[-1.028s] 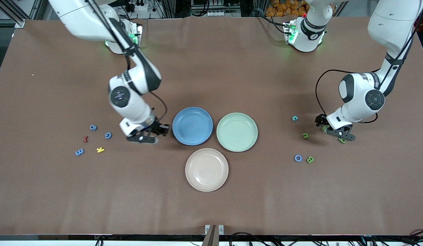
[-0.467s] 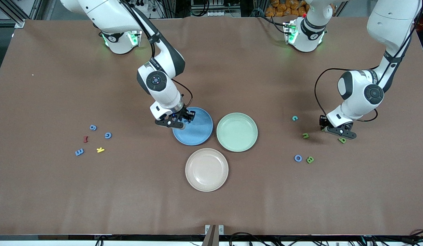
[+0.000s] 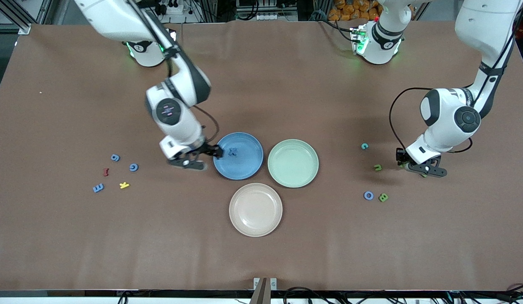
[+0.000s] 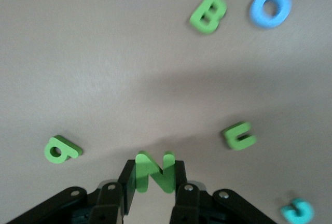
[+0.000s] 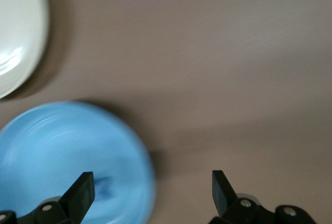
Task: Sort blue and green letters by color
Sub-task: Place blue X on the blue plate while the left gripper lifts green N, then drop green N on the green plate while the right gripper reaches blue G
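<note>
**Presently: one blue letter plated, one green letter gripped**

My right gripper (image 3: 201,158) hangs with jaws spread wide and empty at the rim of the blue plate (image 3: 249,166), on the side toward the right arm's end. The blue X (image 3: 232,151) lies in that plate, matched to it by colour.

My left gripper (image 4: 154,190) is clamped on the green N (image 4: 154,171), held upright between the fingers just above the worktop (image 3: 329,236), presumably bound for the green plate (image 3: 293,177). The green B (image 4: 208,14), P (image 4: 61,150) and U (image 4: 239,135), and the blue O (image 4: 270,7), lie unsorted nearby.

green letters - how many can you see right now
4. The N is pinched in the left gripper; the P, U and B lie on the table at the left arm's end. None appears hidden.
</note>
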